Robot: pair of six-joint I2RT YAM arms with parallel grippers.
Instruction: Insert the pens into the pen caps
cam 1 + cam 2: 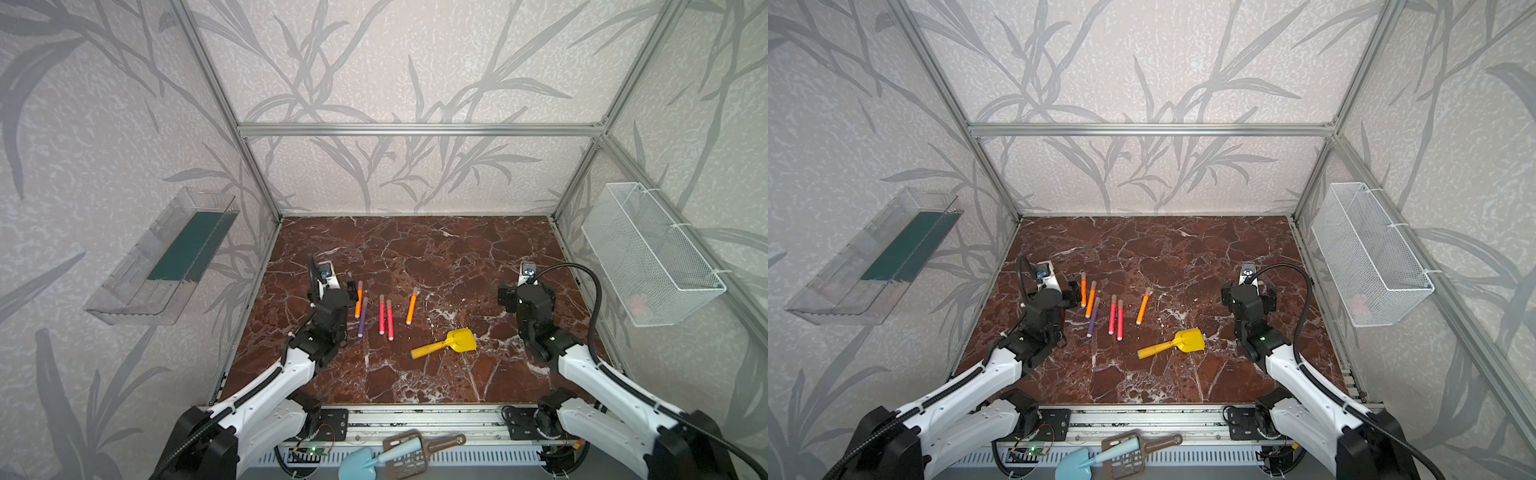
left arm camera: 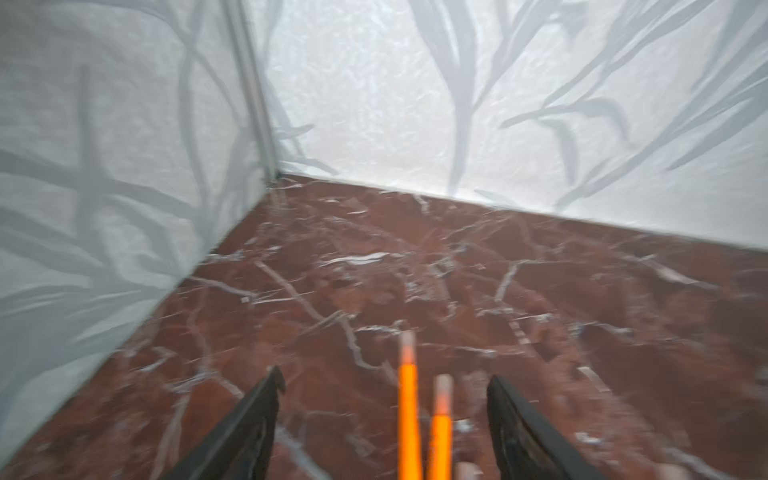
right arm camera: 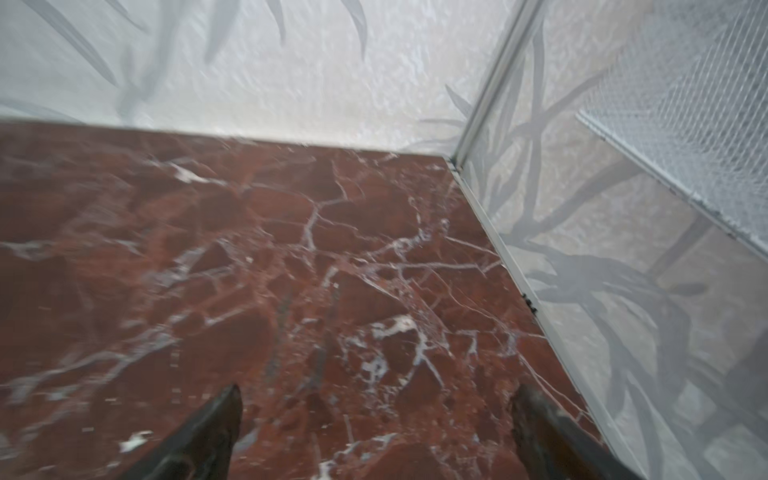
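The pens [image 1: 1112,314] are lying in a loose row on the left half of the table [image 1: 1183,257], each one running roughly from near to far. From left to right there are two orange pens [image 1: 1090,299] close together, a purple pen [image 1: 1093,316], two red pens [image 1: 1120,318] side by side, and a third orange pen [image 1: 1143,305] a little apart. Every pen is wearing one of the pale caps [image 1: 1147,290] on its far end and is showing a small white tip at its near end.

The left gripper [image 2: 384,388] is hanging over the two leftmost orange pens. In its wrist view the fingers [image 2: 266,411] are standing wide apart, both pens are lying between them, and neither finger is touching a pen. In a top view the gripper's body is covering the leftmost pen, so only its cap end [image 1: 348,276] is showing.

A yellow shovel [image 1: 453,343] is lying right of the row and nearer, with its handle pointing left. The right gripper [image 3: 379,390] is well apart on the right, with its fingers spread open over bare table.

A wire basket [image 1: 648,249] is hanging on the right wall and a clear tray [image 1: 166,257] on the left wall. Both wrist views are blurred. A pale pinkish shape in the basket is too faint to name.
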